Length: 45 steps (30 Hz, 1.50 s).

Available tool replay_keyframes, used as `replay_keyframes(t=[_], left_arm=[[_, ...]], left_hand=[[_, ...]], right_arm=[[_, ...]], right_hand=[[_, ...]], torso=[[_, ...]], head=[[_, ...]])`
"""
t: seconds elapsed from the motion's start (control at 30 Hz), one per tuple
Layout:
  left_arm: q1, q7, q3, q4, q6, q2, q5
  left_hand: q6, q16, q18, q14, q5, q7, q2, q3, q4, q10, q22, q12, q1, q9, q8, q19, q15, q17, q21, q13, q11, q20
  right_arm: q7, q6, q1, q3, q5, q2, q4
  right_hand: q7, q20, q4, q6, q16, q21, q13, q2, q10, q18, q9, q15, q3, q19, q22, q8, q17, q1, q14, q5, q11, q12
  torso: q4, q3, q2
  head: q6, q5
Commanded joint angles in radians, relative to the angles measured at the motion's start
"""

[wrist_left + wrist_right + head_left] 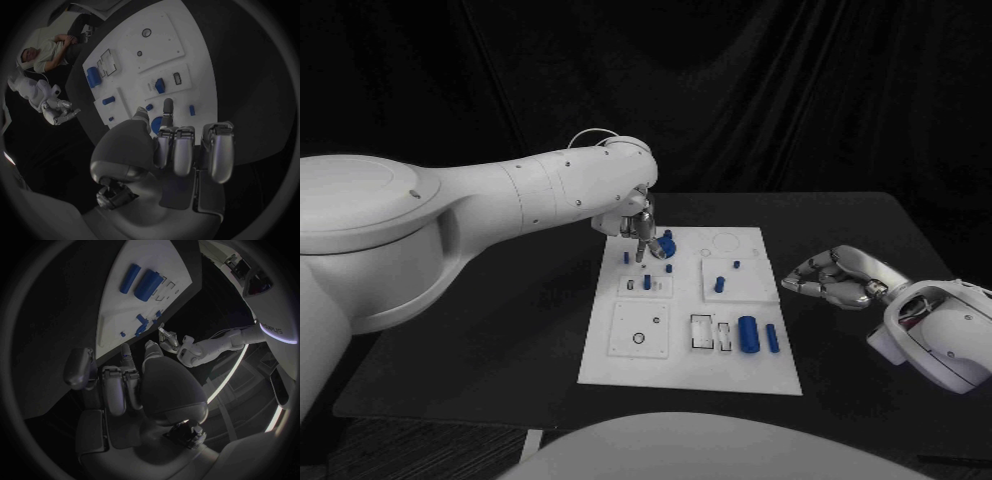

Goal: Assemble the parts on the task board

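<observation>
Left robot hand (642, 228) hovers empty above the task board (689, 362). Right robot hand (837, 278) rests clenched, empty.

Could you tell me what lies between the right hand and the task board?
Bare black table, as the head view shows, between right hand and task board.

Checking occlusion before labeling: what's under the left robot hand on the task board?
The left robot hand hangs over the far left of the task board. A blue part shows at its fingertips; not held. Board surface beneath the fingers is covered.
</observation>
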Motion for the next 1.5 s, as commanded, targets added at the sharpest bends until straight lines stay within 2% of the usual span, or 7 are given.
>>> replay_keyframes(t=[0.03, 0.17, 0.3, 0.47, 0.97, 1.33, 1.5], left_arm=[[-0.011, -0.034, 0.001, -0.012, 0.032, 0.009, 0.016], [-0.028, -0.035, 0.001, -0.029, 0.022, 0.019, 0.016], [-0.036, -0.035, 0.001, -0.041, 0.021, 0.025, 0.016], [-0.043, -0.035, 0.001, -0.053, 0.029, 0.030, 0.016], [-0.067, -0.032, 0.001, -0.066, 0.009, 0.039, 0.016], [-0.081, -0.024, 0.001, -0.073, -0.007, 0.044, 0.016], [-0.085, -0.022, 0.001, -0.076, -0.012, 0.046, 0.016]], left_hand=[[0.014, 0.003, -0.004, 0.104, -0.001, 0.001, 0.000, -0.003, -0.004, 0.103, 0.239, 0.003, -0.009, -0.007, -0.006, 0.077, 0.002, 0.263, 0.005, 0.263, 0.001, 0.003], [0.021, 0.003, -0.004, 0.104, 0.009, -0.001, 0.003, 0.004, -0.010, 0.103, 0.239, 0.003, 0.000, -0.015, -0.006, 0.077, 0.001, 0.263, 0.005, 0.263, 0.000, 0.002], [0.029, 0.003, -0.004, 0.104, 0.058, -0.004, 0.003, 0.018, -0.027, 0.103, 0.239, 0.003, 0.025, -0.036, -0.008, 0.078, -0.002, 0.263, 0.006, 0.263, -0.003, -0.001], [0.035, 0.003, -0.004, 0.104, 0.090, -0.006, -0.003, 0.029, -0.043, 0.103, 0.239, 0.003, 0.047, -0.052, -0.008, 0.078, -0.003, 0.263, 0.004, 0.263, -0.005, -0.003], [0.046, 0.003, -0.004, 0.104, 0.113, -0.009, 0.000, 0.050, -0.058, 0.103, 0.239, 0.003, 0.067, -0.069, -0.005, 0.078, -0.005, 0.263, 0.005, 0.263, -0.007, -0.005], [0.056, 0.003, -0.003, 0.104, 0.109, -0.011, -0.002, 0.052, -0.055, 0.103, 0.238, 0.003, 0.061, -0.069, -0.002, 0.077, -0.007, 0.263, 0.002, 0.263, -0.009, -0.006], [0.063, 0.003, -0.003, 0.104, 0.125, -0.015, -0.001, 0.061, -0.062, 0.103, 0.239, 0.003, 0.069, -0.069, 0.001, 0.077, -0.009, 0.263, 0.002, 0.263, -0.012, -0.007]], right_arm=[[-0.003, -0.004, -0.002, 0.001, -0.001, 0.000, 0.003], [-0.003, -0.004, -0.002, 0.001, -0.001, -0.002, 0.004], [-0.003, -0.005, -0.002, 0.001, -0.001, -0.003, 0.005], [-0.004, -0.006, -0.002, 0.001, -0.001, -0.004, 0.006], [-0.005, -0.007, -0.002, 0.001, -0.001, -0.003, 0.008], [-0.005, -0.006, -0.002, 0.001, -0.001, -0.003, 0.008], [-0.005, -0.006, -0.002, 0.001, -0.001, -0.003, 0.008]], right_hand=[[-0.003, 0.000, 0.001, -0.003, -0.004, -0.004, 0.261, -0.001, 0.105, 0.014, -0.001, 0.001, -0.004, -0.005, 0.136, 0.005, 0.237, 0.005, 0.095, 0.006, 0.001, -0.005], [-0.003, 0.000, 0.001, -0.003, -0.004, -0.004, 0.261, -0.001, 0.105, 0.014, -0.001, 0.001, -0.004, -0.005, 0.136, 0.005, 0.237, 0.005, 0.095, 0.006, 0.001, -0.005], [-0.003, 0.000, 0.001, -0.003, -0.004, -0.004, 0.261, -0.001, 0.105, 0.014, -0.001, 0.001, -0.004, -0.005, 0.136, 0.005, 0.237, 0.005, 0.095, 0.006, 0.001, -0.005], [-0.003, 0.000, 0.001, -0.003, -0.004, -0.004, 0.261, -0.001, 0.105, 0.014, -0.001, 0.001, -0.004, -0.005, 0.136, 0.005, 0.237, 0.005, 0.095, 0.006, 0.001, -0.005], [-0.003, 0.000, 0.002, -0.003, -0.004, -0.004, 0.261, -0.001, 0.105, 0.014, -0.001, 0.001, -0.005, -0.005, 0.136, 0.005, 0.237, 0.005, 0.095, 0.008, 0.001, -0.005], [-0.003, 0.000, 0.002, -0.002, -0.004, -0.005, 0.261, 0.000, 0.105, 0.015, -0.002, 0.001, -0.005, -0.005, 0.136, 0.005, 0.237, 0.006, 0.095, 0.008, 0.001, -0.005], [-0.003, 0.000, 0.002, -0.002, -0.004, -0.005, 0.261, 0.000, 0.105, 0.015, -0.002, 0.001, -0.005, -0.005, 0.136, 0.005, 0.237, 0.006, 0.095, 0.008, 0.001, -0.005]], torso=[[0.0005, 0.0002, -0.001], [0.0008, 0.0006, -0.001], [-0.0001, 0.0004, 0.000], [-0.0005, 0.0004, -0.001], [0.0001, 0.0004, 0.000], [0.0001, 0.0002, -0.001], [0.0000, 0.0002, -0.001]], head=[[0.000, 0.001], [0.000, -0.001], [0.000, 0.002], [0.000, 0.005], [0.000, 0.006], [0.000, 0.005], [0.000, 0.007]])
